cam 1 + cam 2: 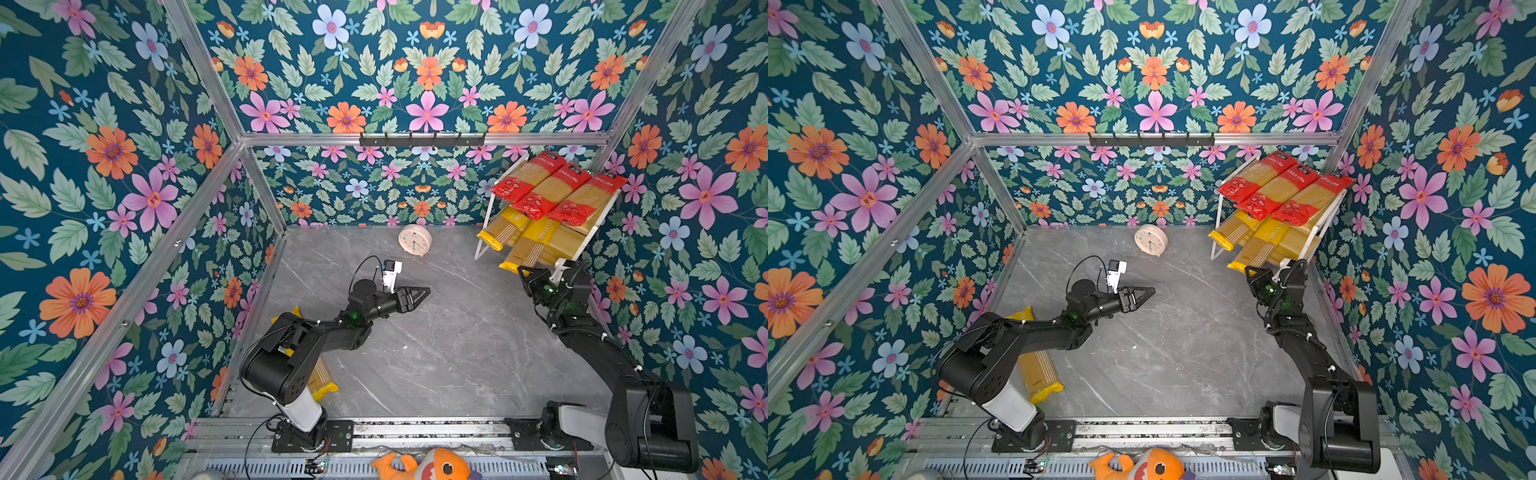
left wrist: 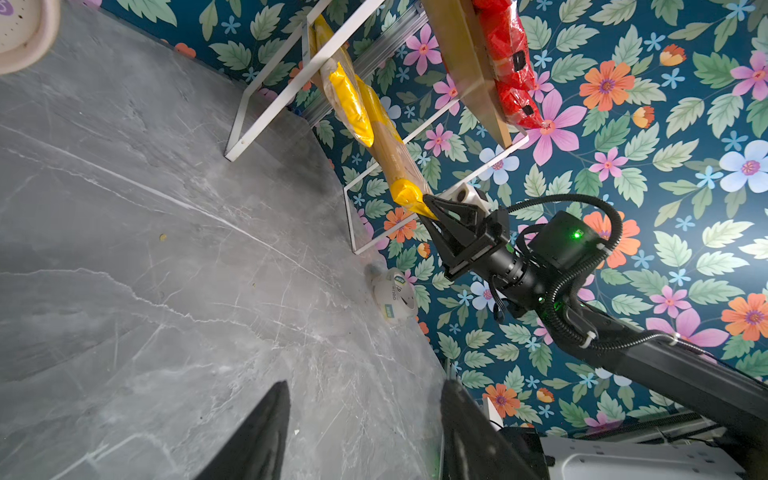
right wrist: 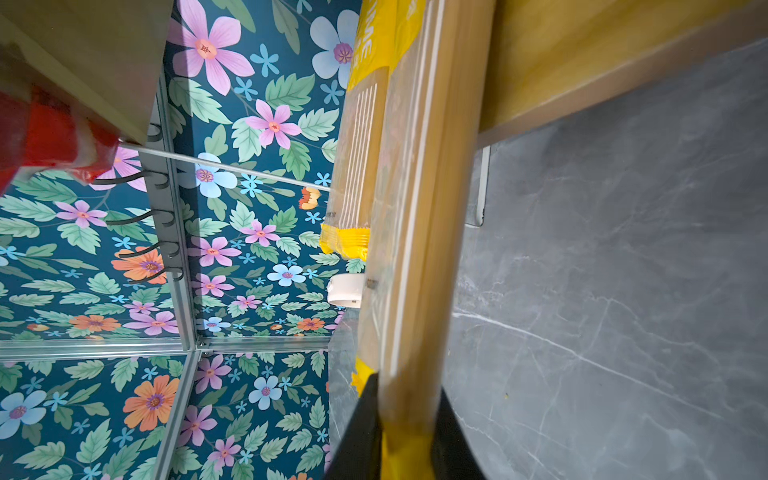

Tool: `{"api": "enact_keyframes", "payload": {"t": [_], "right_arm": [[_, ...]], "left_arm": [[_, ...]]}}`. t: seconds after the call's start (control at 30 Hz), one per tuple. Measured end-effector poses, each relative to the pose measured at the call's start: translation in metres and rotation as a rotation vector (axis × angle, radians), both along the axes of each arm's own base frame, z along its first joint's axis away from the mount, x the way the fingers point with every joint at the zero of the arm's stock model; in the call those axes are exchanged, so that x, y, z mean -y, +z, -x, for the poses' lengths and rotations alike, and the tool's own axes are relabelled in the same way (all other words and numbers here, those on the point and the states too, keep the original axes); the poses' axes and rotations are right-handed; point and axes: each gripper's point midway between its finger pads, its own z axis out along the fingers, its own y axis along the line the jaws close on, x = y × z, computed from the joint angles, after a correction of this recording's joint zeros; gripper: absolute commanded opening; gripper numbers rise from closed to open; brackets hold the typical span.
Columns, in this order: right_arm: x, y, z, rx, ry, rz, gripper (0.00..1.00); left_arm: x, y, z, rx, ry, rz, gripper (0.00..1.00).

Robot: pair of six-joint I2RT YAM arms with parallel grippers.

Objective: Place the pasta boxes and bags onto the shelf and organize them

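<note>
Showing three red packets [image 1: 557, 189] on the shelf's [image 1: 485, 226] upper board, two yellow packets [image 1: 500, 228] below and a stray packet [image 1: 322, 380] on the table [image 1: 436, 353] under the left arm [image 1: 291, 353], both top views leave one to shelve; the left wrist view has the left gripper [image 2: 365, 386] half-open and empty; the right wrist view has the right gripper [image 3: 407, 386] clamped on one shelved yellow packet [image 3: 415, 208] at its end.

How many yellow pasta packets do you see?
3. The back packet and front packet lie on the shelf's lower board, the front one's end in the right pincer. The third packet lies on the table, partly under the left arm.
</note>
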Motion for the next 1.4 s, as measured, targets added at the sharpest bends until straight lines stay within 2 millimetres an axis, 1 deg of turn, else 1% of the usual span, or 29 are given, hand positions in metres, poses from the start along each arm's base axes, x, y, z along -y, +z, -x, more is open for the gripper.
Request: {"api": "enact_keyframes", "payload": {"t": [0.1, 0.23, 0.4, 0.43, 0.5, 0.57, 0.67, 0.73, 0.83, 0.9, 0.97, 1.03, 1.1, 1.17, 1.2, 1.27, 1.33, 1.37, 1.4], "right_arm": [[0.002, 0.000, -0.013, 0.000, 0.000, 0.004, 0.13], [0.007, 0.004, -0.032, 0.011, -0.014, 0.014, 0.13], [0.010, 0.006, -0.046, 0.016, -0.016, 0.021, 0.13], [0.010, 0.005, -0.047, 0.017, -0.014, 0.020, 0.16], [0.010, 0.005, -0.047, 0.020, -0.010, 0.023, 0.30], [0.008, 0.005, -0.047, 0.021, 0.002, 0.023, 0.45], [0.005, 0.007, -0.044, 0.022, 0.020, 0.029, 0.55], [0.002, 0.009, -0.038, 0.017, 0.034, 0.034, 0.60], [-0.003, 0.009, -0.026, 0.016, 0.053, 0.035, 0.62], [-0.012, 0.002, -0.015, -0.009, 0.076, 0.029, 0.63], [-0.029, -0.007, -0.002, -0.038, 0.113, 0.029, 0.63], [-0.054, -0.015, 0.011, -0.063, 0.167, 0.035, 0.63], [-0.086, -0.025, 0.023, -0.097, 0.232, 0.051, 0.63], [-0.124, -0.038, 0.036, -0.133, 0.311, 0.079, 0.62], [-0.140, -0.043, 0.041, -0.147, 0.344, 0.093, 0.62], [-0.178, -0.055, 0.053, -0.187, 0.427, 0.125, 0.62], [-0.206, -0.063, 0.057, -0.206, 0.475, 0.156, 0.61], [-0.221, -0.068, 0.058, -0.213, 0.497, 0.173, 0.61], [-0.234, -0.071, 0.060, -0.220, 0.523, 0.181, 0.60]], "left_arm": [[0.000, 0.000, 0.000, 0.000, 0.001, 0.000, 0.61], [0.000, -0.001, 0.001, -0.007, 0.001, -0.005, 0.60], [-0.001, 0.003, 0.001, 0.003, 0.005, -0.007, 0.61], [-0.001, 0.003, 0.002, 0.003, 0.005, -0.007, 0.61], [-0.002, 0.004, 0.002, 0.007, 0.008, -0.011, 0.61], [-0.003, 0.004, 0.001, 0.010, 0.016, -0.016, 0.61], [-0.005, 0.005, 0.002, 0.012, 0.024, -0.034, 0.62], [-0.007, 0.008, 0.001, 0.026, 0.037, -0.054, 0.63], [-0.013, 0.018, -0.004, 0.065, 0.077, -0.103, 0.64], [-0.020, 0.022, -0.010, 0.086, 0.119, -0.148, 0.64], [-0.032, 0.021, -0.017, 0.091, 0.178, -0.214, 0.64], [-0.049, 0.016, -0.027, 0.064, 0.251, -0.286, 0.63], [-0.076, 0.005, -0.038, 0.014, 0.351, -0.364, 0.63], [-0.118, -0.015, -0.047, -0.076, 0.485, -0.449, 0.64], [-0.137, -0.025, -0.048, -0.117, 0.545, -0.482, 0.65], [-0.188, -0.051, -0.039, -0.242, 0.694, -0.557, 0.73], [-0.234, -0.072, -0.024, -0.350, 0.836, -0.611, 0.77], [-0.256, -0.080, -0.015, -0.401, 0.898, -0.635, 0.80], [-0.273, -0.086, -0.008, -0.442, 0.950, -0.652, 0.82]]}}
